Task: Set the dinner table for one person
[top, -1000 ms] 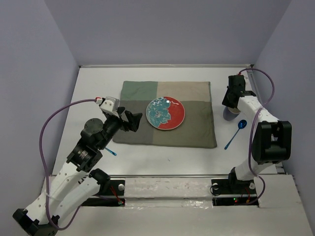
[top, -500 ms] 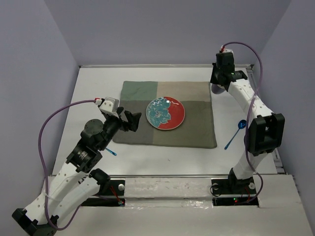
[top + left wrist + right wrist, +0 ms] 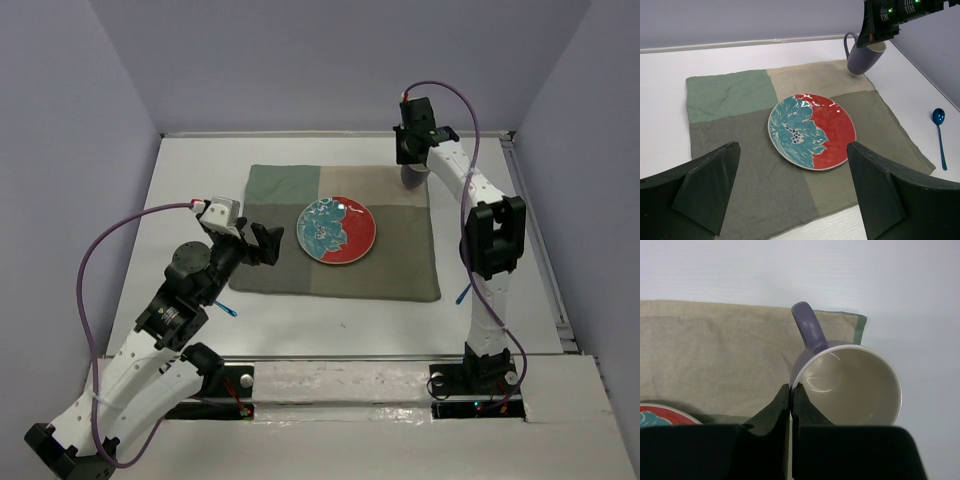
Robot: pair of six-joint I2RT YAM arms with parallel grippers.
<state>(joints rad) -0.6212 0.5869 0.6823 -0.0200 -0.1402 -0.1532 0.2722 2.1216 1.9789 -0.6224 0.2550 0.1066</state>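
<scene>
right claw (image 3: 791, 390) pinching the mug (image 3: 850, 385) rim, left claw (image 3: 262, 243) spread wide
the mug hangs tilted at the mat's (image 3: 280, 185) upper right corner; the left claw sits left of the plate (image 3: 337, 231); the table (image 3: 190, 180) lies under both, filling mid-frame.

One bench (image 3: 190, 180). One mat (image 3: 280, 185) and one plate (image 3: 337, 230), both ahead of the left pincer (image 3: 272, 247). One mug (image 3: 850, 385), rim pinched in the right pincer (image 3: 791, 390). One blue spoon (image 3: 939, 120), well back from that pincer. One more blue utensil (image 3: 229, 309), kind unclear, behind the left pincer. Two pincers.
</scene>
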